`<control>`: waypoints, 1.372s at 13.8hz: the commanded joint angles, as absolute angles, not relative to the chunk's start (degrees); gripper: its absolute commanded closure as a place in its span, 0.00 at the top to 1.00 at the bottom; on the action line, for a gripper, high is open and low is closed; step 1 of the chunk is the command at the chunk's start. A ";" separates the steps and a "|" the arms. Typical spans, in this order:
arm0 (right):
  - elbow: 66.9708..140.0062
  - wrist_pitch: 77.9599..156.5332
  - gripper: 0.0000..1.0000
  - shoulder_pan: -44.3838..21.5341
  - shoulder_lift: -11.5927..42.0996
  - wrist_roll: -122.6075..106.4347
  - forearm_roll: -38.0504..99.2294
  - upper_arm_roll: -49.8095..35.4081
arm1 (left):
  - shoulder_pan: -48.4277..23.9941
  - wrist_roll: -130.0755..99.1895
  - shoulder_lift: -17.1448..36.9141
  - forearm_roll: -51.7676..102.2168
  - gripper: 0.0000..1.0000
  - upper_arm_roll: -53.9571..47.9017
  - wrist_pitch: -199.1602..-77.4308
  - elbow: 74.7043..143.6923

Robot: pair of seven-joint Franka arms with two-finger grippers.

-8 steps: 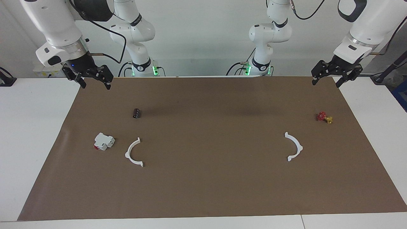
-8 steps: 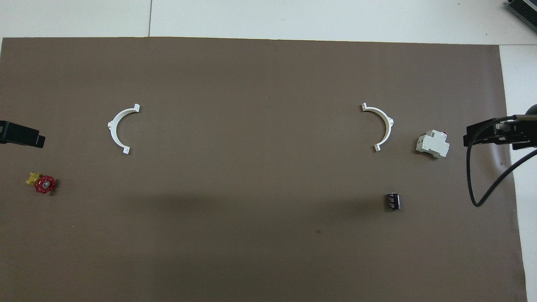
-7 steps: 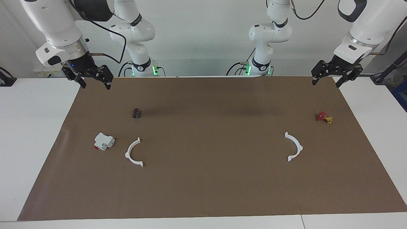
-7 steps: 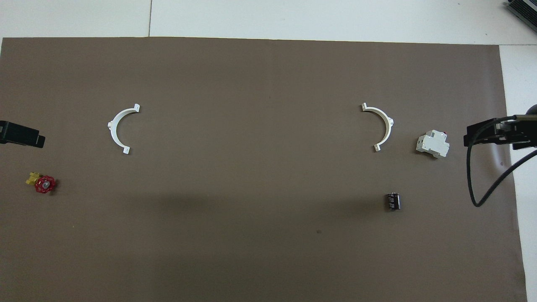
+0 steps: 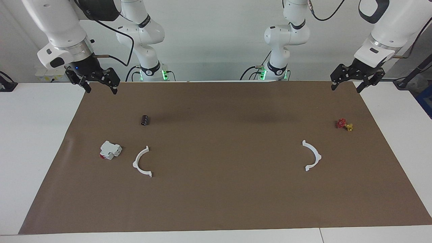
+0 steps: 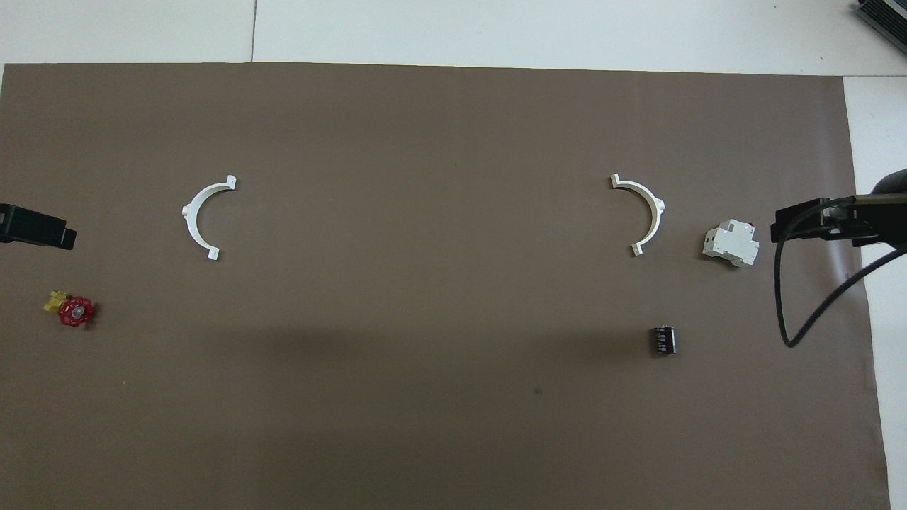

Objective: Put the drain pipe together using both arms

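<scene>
The right gripper point(image 5: 100, 84), fingers spread and empty, has edged inward above the mat's corner; the left gripper point(image 5: 350, 82) waits open. Both pipe halves point(image 5: 142, 162) point(image 5: 312, 155) lie untouched, well apart — assembly barely begun.

Left gripper point(image 5: 357, 83) and right gripper point(image 5: 99, 84) hang raised, fingers apparently spread (both empty).

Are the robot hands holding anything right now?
No. The left gripper and right gripper are both open and empty; both white half-rings lie on the mat.
</scene>
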State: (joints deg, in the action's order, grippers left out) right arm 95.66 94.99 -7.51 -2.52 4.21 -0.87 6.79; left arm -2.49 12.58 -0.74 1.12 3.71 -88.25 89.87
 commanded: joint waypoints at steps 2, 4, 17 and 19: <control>103.79 106.06 1.00 -7.65 -3.01 3.17 -0.88 6.24 | -2.02 12.30 -1.23 0.70 1.00 3.34 -87.89 90.26; 103.89 111.50 1.00 -7.73 2.43 1.24 -0.88 6.24 | -2.02 12.30 -1.23 0.70 1.00 3.34 -87.89 90.35; 107.23 140.18 0.85 -5.89 24.42 -24.34 10.44 6.15 | -2.02 12.31 -1.23 0.70 1.00 3.34 -87.89 90.35; 108.01 140.62 0.75 -6.06 24.79 -25.48 10.90 6.15 | -2.02 12.30 -1.23 0.70 1.00 3.34 -87.89 90.35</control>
State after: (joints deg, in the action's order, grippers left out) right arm 106.97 139.28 -6.45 24.77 -22.61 8.88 6.57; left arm -2.49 12.58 -0.74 1.12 3.71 -88.24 89.87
